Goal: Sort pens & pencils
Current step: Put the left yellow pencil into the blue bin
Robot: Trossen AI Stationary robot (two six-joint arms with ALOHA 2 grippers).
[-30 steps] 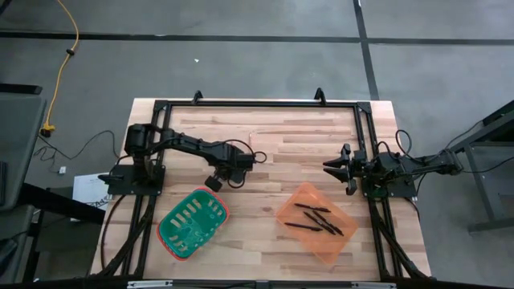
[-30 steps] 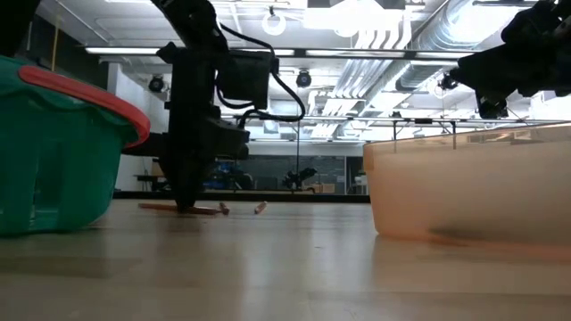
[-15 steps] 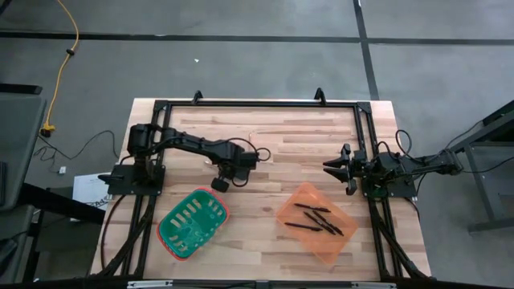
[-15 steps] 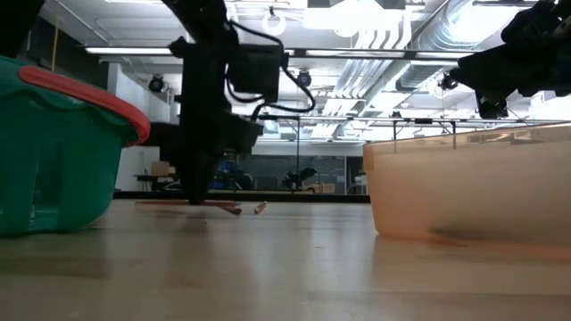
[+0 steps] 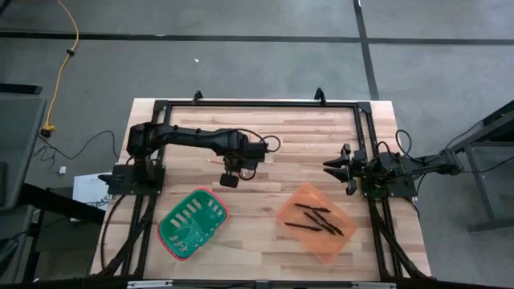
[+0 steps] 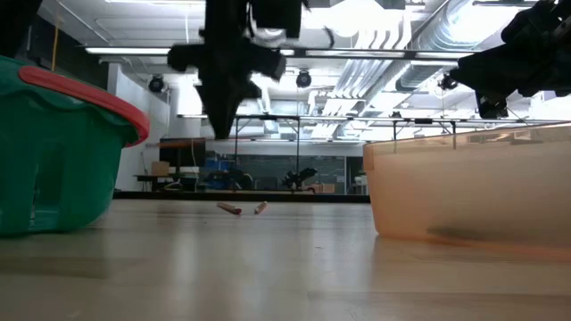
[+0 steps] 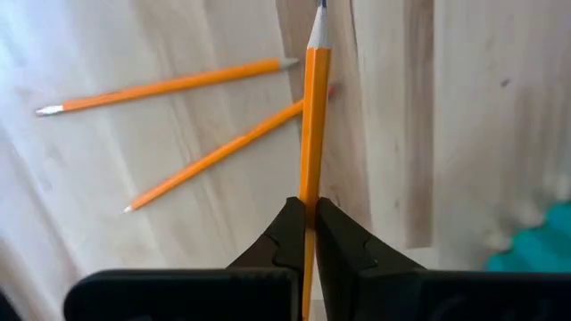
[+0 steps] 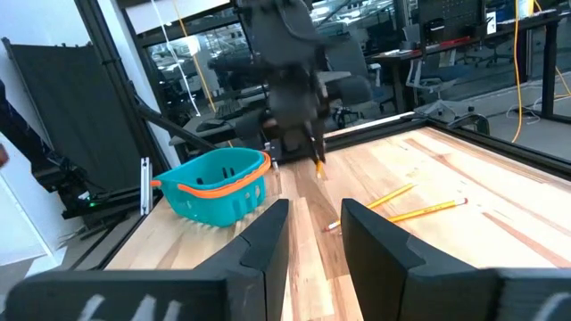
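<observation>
My left gripper [image 5: 238,160] hangs above the middle of the table, pointing down and shut on one orange-yellow pencil [image 7: 312,107]. Two more pencils [image 7: 169,85] [image 7: 223,152] lie flat on the wood below it, and they also show in the right wrist view [image 8: 415,203]. Several black pens [image 5: 313,218] lie in the orange bin [image 5: 299,197] at the near right. My right gripper [image 5: 333,166] waits open at the table's right side, level, with nothing between its fingers. My left gripper pinches the pencil's shaft [image 7: 309,192] between its two fingers [image 7: 287,234], which come from above and lie across it. The sharpened tip [image 7: 318,18] sticks out ahead of the fingers. The pencil is lifted clear of the table and of the other two pencils.
A green basket with an orange rim [image 5: 193,223] stands at the near left, close below the left arm. A black frame [image 5: 257,104] runs around the far part of the table. Bare wood lies between basket and bin.
My left gripper has risen from the table top with the pencil and rolled about its own axis, drifting a little toward the right and far edges. The held pencil has come up off the wood. The other two pencils have stayed where they lay.
</observation>
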